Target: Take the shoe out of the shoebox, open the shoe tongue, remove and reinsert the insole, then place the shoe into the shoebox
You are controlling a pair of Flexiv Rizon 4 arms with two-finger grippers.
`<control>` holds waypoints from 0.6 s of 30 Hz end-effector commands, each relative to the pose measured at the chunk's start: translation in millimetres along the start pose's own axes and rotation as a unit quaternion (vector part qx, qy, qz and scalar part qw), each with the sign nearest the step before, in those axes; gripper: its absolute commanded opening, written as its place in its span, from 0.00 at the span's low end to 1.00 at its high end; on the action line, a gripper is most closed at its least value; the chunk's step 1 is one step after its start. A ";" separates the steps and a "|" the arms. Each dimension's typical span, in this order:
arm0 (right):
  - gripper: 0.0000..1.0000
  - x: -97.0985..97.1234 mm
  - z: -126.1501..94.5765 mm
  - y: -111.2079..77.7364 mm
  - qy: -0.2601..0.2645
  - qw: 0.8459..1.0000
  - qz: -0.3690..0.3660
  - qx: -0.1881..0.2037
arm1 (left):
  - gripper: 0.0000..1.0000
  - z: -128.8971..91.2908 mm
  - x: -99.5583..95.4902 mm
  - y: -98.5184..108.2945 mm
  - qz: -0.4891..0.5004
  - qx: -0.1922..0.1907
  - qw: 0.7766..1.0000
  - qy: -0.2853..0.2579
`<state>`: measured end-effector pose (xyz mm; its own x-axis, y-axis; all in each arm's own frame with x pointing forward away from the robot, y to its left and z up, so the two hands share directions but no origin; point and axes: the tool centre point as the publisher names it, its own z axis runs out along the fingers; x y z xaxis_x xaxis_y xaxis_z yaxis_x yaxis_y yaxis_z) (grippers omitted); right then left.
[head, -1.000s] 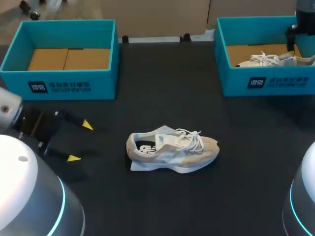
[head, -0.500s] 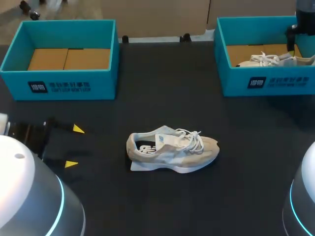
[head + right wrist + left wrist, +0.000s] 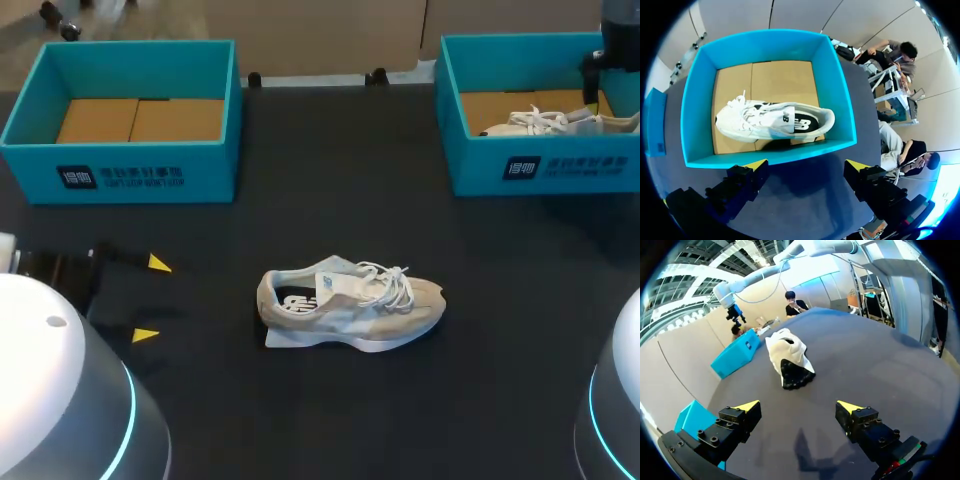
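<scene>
now: shoe [image 3: 350, 308] on table [image 3: 330, 180], likely light, soft upper, firmer heel; grip the heel collar. left end effector [image 3: 152, 298] spread, empty; right end effector [image 3: 807, 165] spread too.

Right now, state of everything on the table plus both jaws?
beige shoe, on table, outside both boxes
left shoebox, open, empty
right shoebox, open, holds white shoe
white shoe, lying in right shoebox
left gripper, jaws open, empty
right gripper, jaws open, empty

I see a beige-and-white shoe [image 3: 350, 305] on the black counter [image 3: 330, 160]. Beyond it, the left shoebox [image 3: 130, 178] and right shoebox [image 3: 560, 172] are teal with tan floors; the right one holds a white shoe [image 3: 772, 122].
</scene>
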<state>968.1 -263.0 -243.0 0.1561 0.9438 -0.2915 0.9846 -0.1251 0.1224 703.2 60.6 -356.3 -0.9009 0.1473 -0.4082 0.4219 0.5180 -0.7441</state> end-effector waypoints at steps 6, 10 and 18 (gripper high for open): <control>1.00 0.0 -0.1 -0.8 0.000 1.000 0.000 -0.001 | 1.00 0.3 0.2 -0.6 0.000 -0.001 1.000 0.000; 1.00 0.0 -0.1 -0.8 0.000 1.000 0.000 -0.001 | 1.00 0.3 0.2 -0.6 0.000 -0.001 1.000 0.000; 1.00 0.0 -0.1 -0.8 0.000 1.000 0.000 -0.001 | 1.00 -1.7 -8.4 1.8 -0.048 0.005 0.999 -0.016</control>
<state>968.1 -263.0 -243.0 0.1562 0.9437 -0.2914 0.9846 -0.1252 0.1224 709.7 63.2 -352.6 -0.9302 0.0771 -0.3590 0.3450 0.5178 -0.7828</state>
